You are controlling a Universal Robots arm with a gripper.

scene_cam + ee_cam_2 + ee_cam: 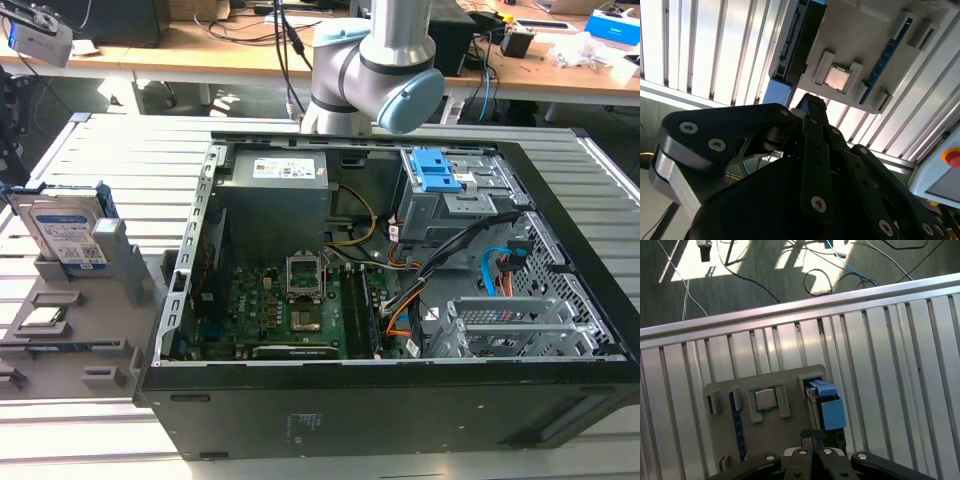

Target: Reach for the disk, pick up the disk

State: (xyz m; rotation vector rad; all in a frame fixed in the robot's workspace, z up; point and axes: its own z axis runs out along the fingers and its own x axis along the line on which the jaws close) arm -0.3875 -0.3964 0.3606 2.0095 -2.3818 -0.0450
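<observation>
Step one, the reach, is on. The disk (68,238) stands on edge in the grey holder (45,295), at nine o'clock from the computer case (300,400) in the exterior view. My gripper (812,434) hangs above it, pinched together, holding nothing. I think it must spread and line up.

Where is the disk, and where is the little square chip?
disk (68,232): exterior view, on its white-and-blue label.
square chip (765,399): first wrist view, on the middle of its silver top.
</observation>
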